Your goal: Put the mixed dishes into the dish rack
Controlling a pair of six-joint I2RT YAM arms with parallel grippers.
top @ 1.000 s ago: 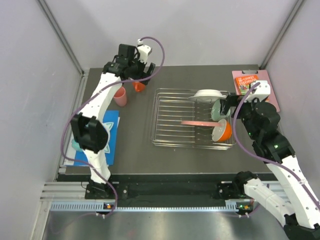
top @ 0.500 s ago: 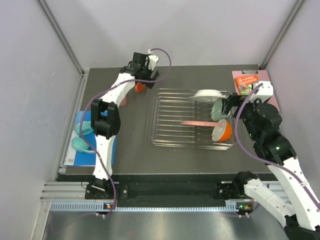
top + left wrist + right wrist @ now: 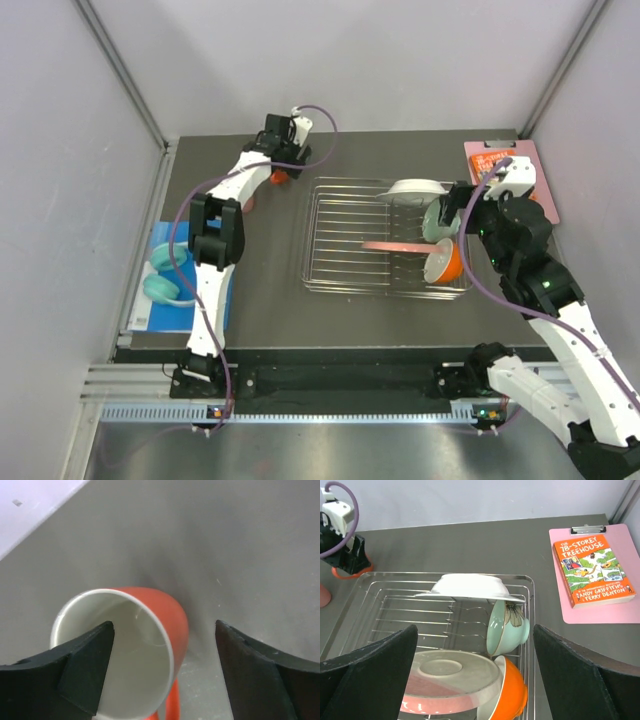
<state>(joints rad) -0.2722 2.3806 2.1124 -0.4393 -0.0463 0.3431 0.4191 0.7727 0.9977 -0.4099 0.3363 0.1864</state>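
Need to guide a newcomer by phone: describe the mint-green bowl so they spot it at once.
Find the chrome wire dish rack and go to its right end. Between the pale plate at the far side and the orange bowl at the near side lies the mint-green bowl, tipped on its side. It is the only green dish, with a small dark motif.

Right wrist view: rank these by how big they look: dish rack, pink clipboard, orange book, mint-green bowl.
1. dish rack, though partly cropped
2. pink clipboard
3. orange book, lying within the clipboard's outline
4. mint-green bowl
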